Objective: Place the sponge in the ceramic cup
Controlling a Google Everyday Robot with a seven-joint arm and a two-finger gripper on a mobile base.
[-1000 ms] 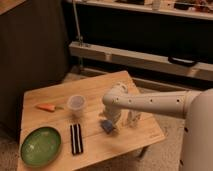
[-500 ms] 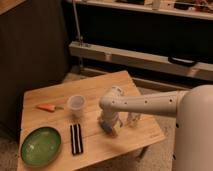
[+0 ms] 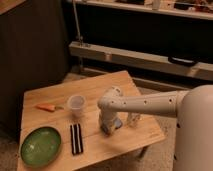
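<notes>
Our claw (image 3: 106, 126) is down on the blue sponge (image 3: 116, 123), which lies on the table (image 3: 131, 143) just beside a small clear shaker (image 3: 133, 119). We cannot tell whether the claw is clamped on it. The ceramic cup (image 3: 76, 105) stands upright, apart to the left.

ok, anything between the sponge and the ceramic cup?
Only bare tabletop between ceramic cup and sponge, in the camera view; tool sits at the sponge.
</notes>
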